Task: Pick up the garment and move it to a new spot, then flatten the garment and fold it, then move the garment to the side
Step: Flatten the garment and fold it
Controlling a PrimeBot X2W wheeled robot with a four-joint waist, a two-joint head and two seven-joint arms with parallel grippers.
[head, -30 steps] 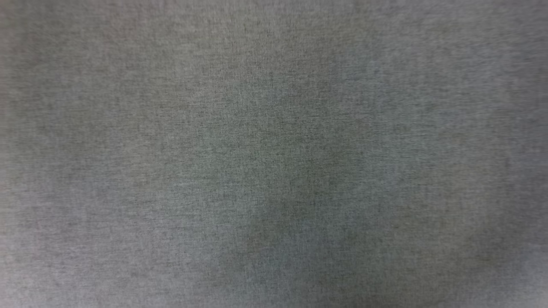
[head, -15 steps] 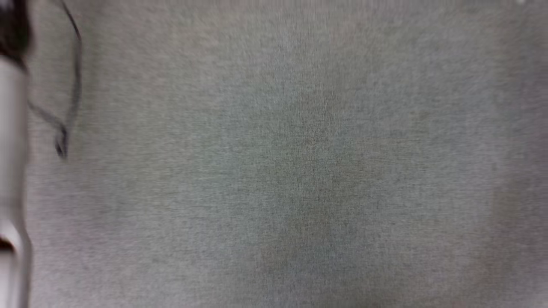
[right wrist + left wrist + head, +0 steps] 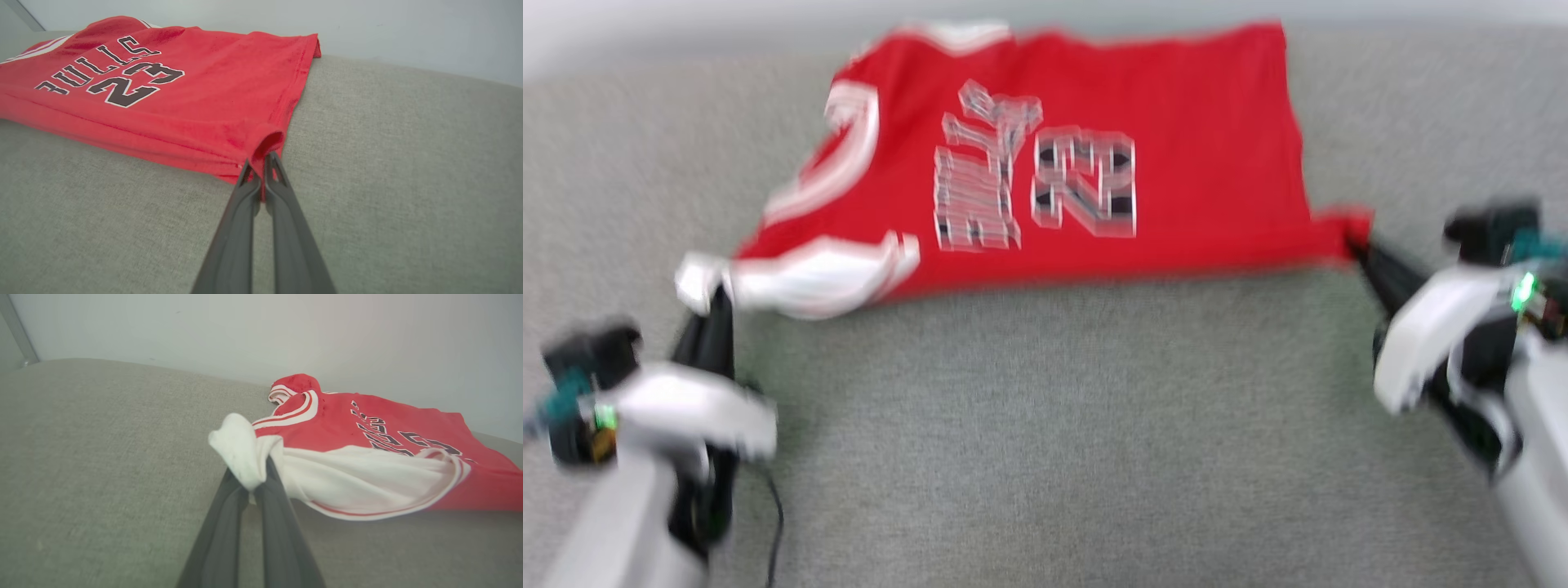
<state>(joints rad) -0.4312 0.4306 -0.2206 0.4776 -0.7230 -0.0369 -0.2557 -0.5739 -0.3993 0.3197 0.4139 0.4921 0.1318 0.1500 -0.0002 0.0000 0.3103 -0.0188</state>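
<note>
The garment (image 3: 1078,163), a red jersey with white sleeves and a black-and-white "23", lies spread sideways on the grey fabric surface (image 3: 1045,425), print up. My left gripper (image 3: 712,290) is shut on a bunched white sleeve (image 3: 239,451) at the garment's near left corner. My right gripper (image 3: 1352,238) is shut on the red hem corner (image 3: 265,145) at the near right. In the right wrist view the garment (image 3: 163,81) stretches away to the left, and in the left wrist view the garment (image 3: 367,433) runs off to the right.
A pale wall (image 3: 286,326) rises right behind the surface's far edge, close to the garment's far side. Bare grey fabric spreads between my two arms and toward me. A thin dark cable (image 3: 776,523) hangs by my left arm.
The head view has swung from blurred bare grey fabric to the garment and both grippers; the camera has moved. A pale arm and dark cable showed at the left edge half a second ago.
</note>
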